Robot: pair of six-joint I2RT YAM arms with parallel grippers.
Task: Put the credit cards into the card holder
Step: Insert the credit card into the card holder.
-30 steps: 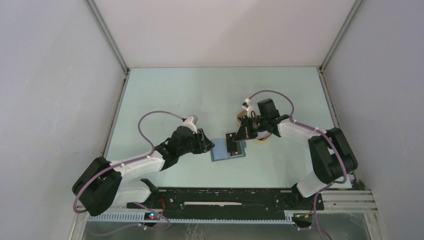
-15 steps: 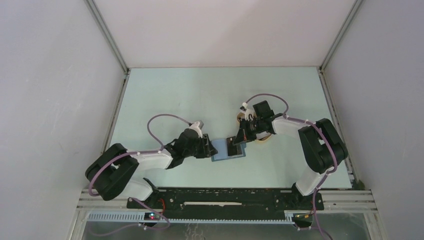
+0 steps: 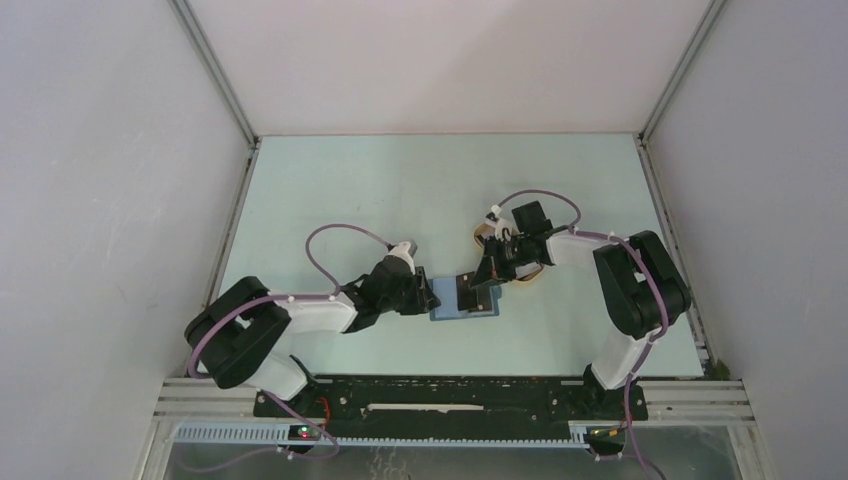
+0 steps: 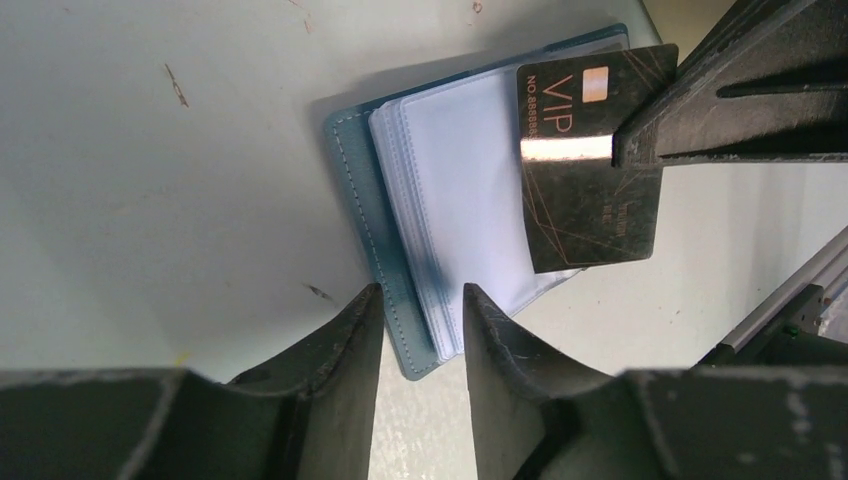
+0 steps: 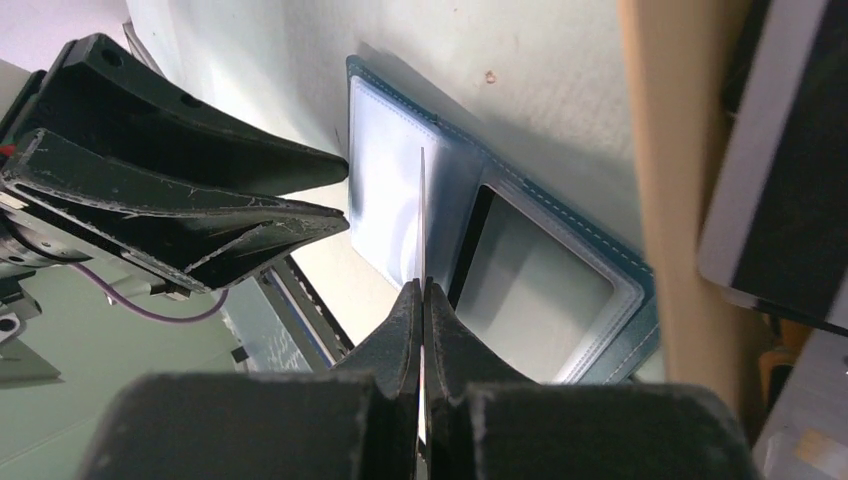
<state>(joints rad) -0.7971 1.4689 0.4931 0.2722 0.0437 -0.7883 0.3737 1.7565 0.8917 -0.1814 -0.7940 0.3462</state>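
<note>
**Top external view.** The card holder [image 3: 450, 305] lies open and flat on the table [image 3: 400, 190], between my two arms. My left gripper [image 3: 427, 297] meets its left edge. My right gripper [image 3: 478, 286] stands over its right half, holding a black card [image 3: 467, 291]. The beige tray [image 3: 527, 278] sits just behind my right wrist.

**Left wrist view.** The fingertips of my left gripper [image 4: 420, 300] stand slightly parted, straddling the near edge of the card holder [image 4: 450, 200], one at the teal cover and one at the pale pockets. Whether they press on it cannot be told. The black card [image 4: 585, 215], marked VIP, hangs over the pockets' right side, pinched by my right gripper [image 4: 625, 150].

**Right wrist view.** My right gripper [image 5: 422, 290] is clamped on the black card [image 5: 422, 215], seen edge-on above the card holder [image 5: 540, 270]. My left gripper [image 5: 345, 190] touches the holder's far edge. At right, further cards [image 5: 780, 180] lie beyond the tray's wall [image 5: 670, 200].
</note>
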